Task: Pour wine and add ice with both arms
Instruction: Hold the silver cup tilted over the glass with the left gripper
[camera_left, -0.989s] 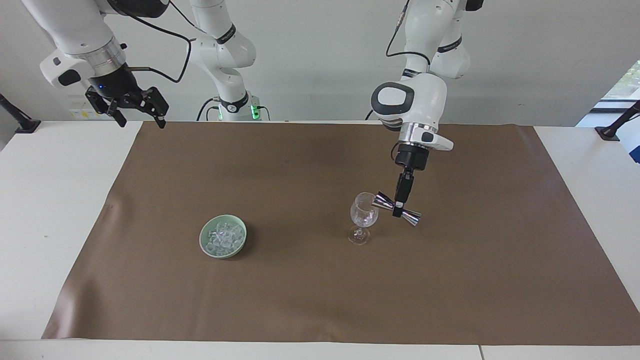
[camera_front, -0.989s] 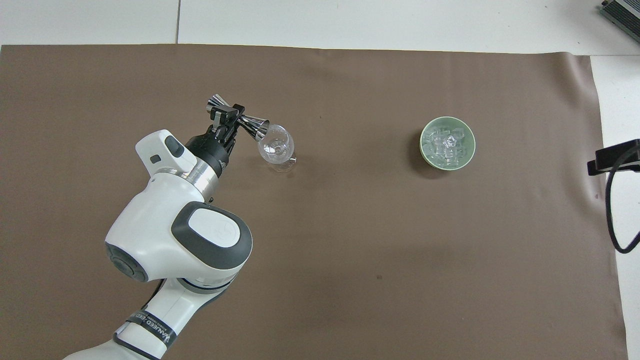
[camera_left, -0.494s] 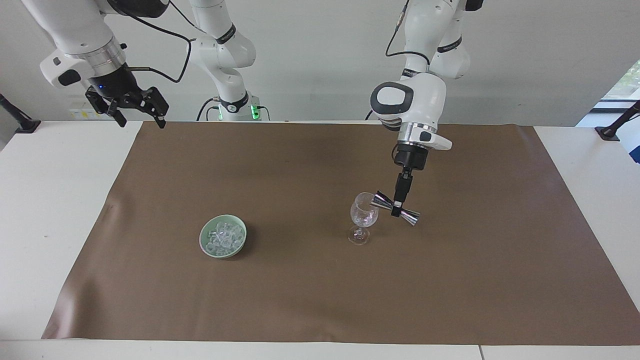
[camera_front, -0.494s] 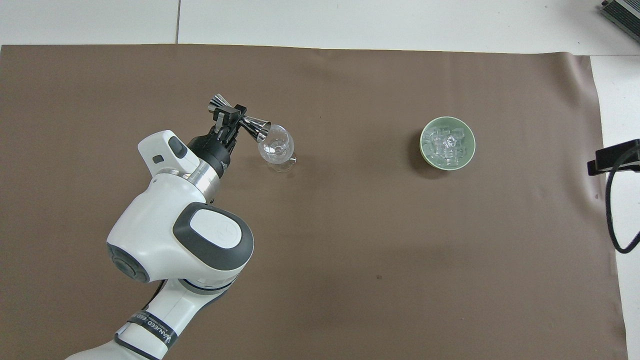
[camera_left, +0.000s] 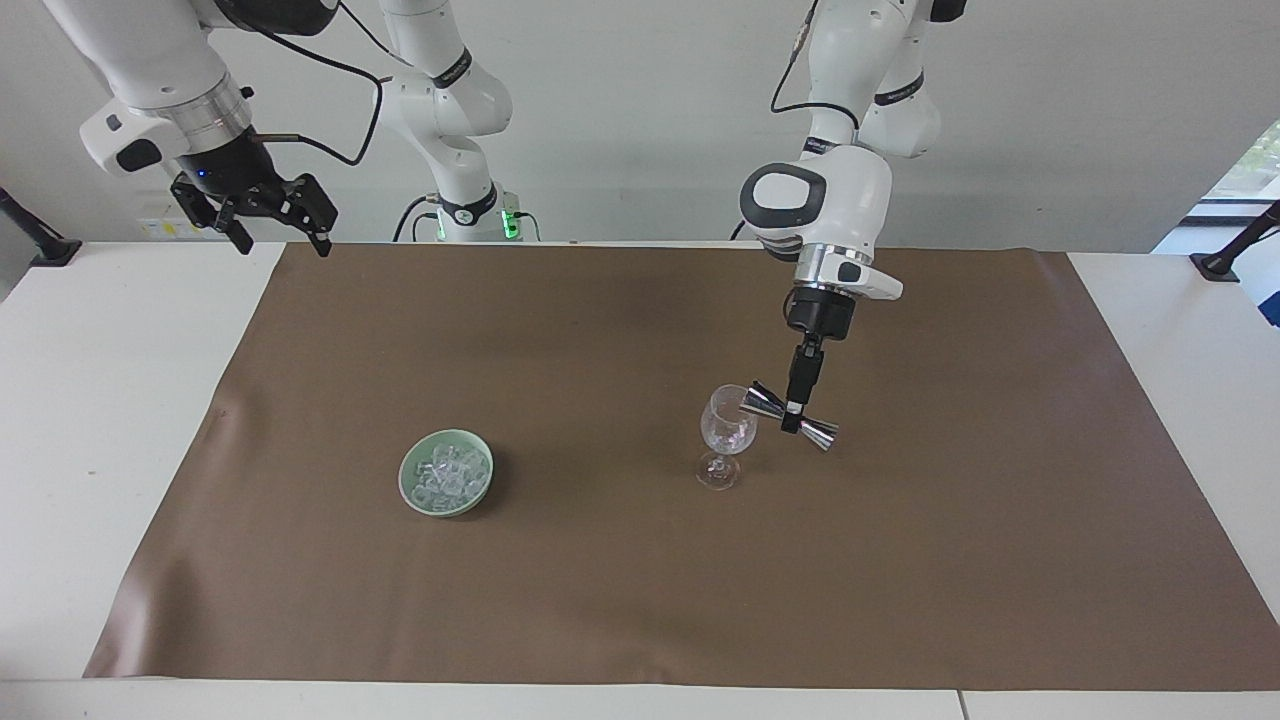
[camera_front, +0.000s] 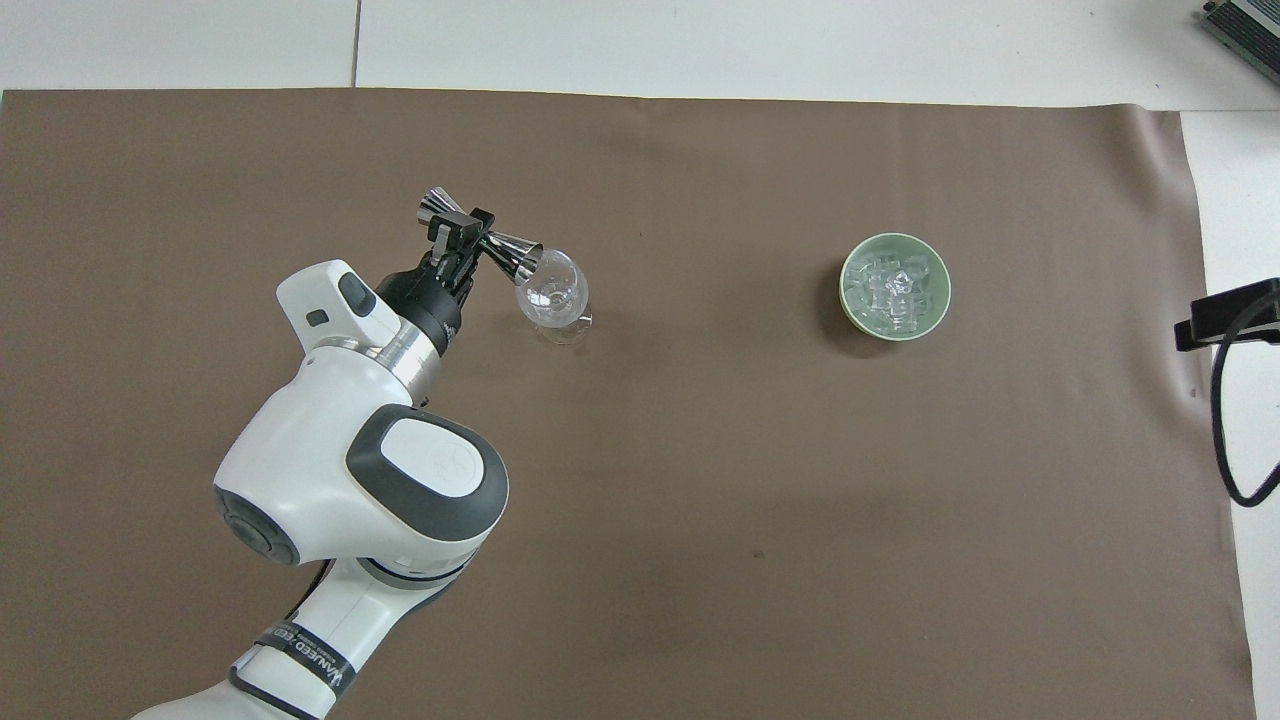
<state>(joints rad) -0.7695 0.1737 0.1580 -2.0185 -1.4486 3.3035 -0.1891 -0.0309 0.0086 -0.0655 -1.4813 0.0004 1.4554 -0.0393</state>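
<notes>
While I watch from my station, my left gripper (camera_left: 794, 420) is clenched on the waist of a steel jigger (camera_left: 790, 416), which it holds tipped on its side over the brown mat (camera_left: 640, 560). One cone of the jigger meets the rim of the stemmed glass (camera_left: 727, 436); the other cone points toward the left arm's end of the surface (camera_left: 1180, 360). The glass stands upright on the mat, just beside the gripper.

The ice (camera_left: 448, 475) sits heaped in a pale green bowl (camera_left: 410, 490) on the mat, toward the right arm's end and well apart from the left gripper, with bare mat between bowl and glass. In the overhead view the bowl (camera_front: 935, 310) and the glass (camera_front: 553, 292) lie about equally far from the robots.

My right gripper (camera_left: 277, 235) waits released, jaws spread, raised over its own end of the surface, about midway between front and back, well apart from the ice.
</notes>
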